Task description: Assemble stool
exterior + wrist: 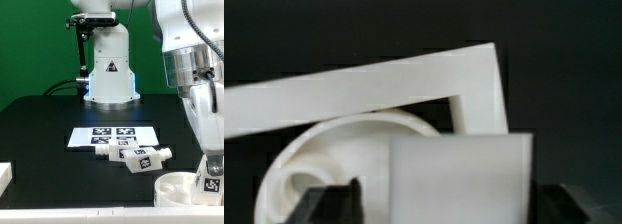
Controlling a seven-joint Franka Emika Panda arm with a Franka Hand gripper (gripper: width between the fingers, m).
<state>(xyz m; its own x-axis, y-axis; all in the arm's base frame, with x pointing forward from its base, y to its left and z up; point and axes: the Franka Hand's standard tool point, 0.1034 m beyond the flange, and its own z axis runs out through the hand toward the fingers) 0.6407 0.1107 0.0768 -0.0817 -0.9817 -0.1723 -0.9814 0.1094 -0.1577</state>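
Round shallow white plastic seat [172, 186] being shown lying on black table [40, 130], toward exterior view's lower right. Chunky white tagged leg [211, 184] being shown upright just inside seat's rim, on exterior view's right, between dark fingers [335, 205] of gripper [211, 166]. Leg being flanked by both fingers; pinching or just clear of it cannot be told, wrist view being blurred. Other white tagged legs [135, 158] being shown lying beside marker board [110, 133].
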